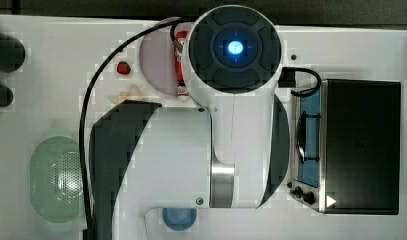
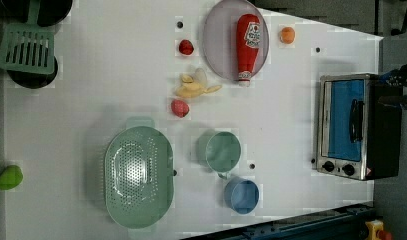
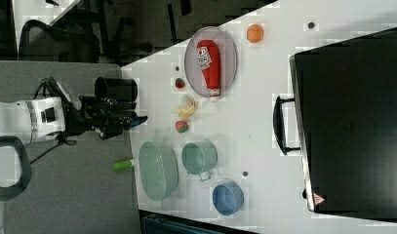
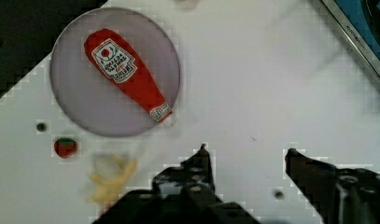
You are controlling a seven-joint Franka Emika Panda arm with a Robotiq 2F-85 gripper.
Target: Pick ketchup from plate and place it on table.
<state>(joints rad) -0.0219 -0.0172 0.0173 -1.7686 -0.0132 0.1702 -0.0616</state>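
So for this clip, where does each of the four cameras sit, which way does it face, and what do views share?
Top view: overhead, facing down; the white arm hides most of the white table.
Left view: above, facing down on the table; black gripper tips at the right edge.
Right view: from one side, arm with its open black gripper at the right view's left.
Wrist view: on the arm, facing down between the fingers.
All share the red ketchup bottle on the greyish-lavender round plate.

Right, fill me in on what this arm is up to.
Nothing is being handled yet. The ketchup lies on its side on the plate, pale tip poking just over the rim. In the wrist view the gripper hangs over bare table with its fingers open and nothing between them, off to one side of the plate. The grab hasn't started.
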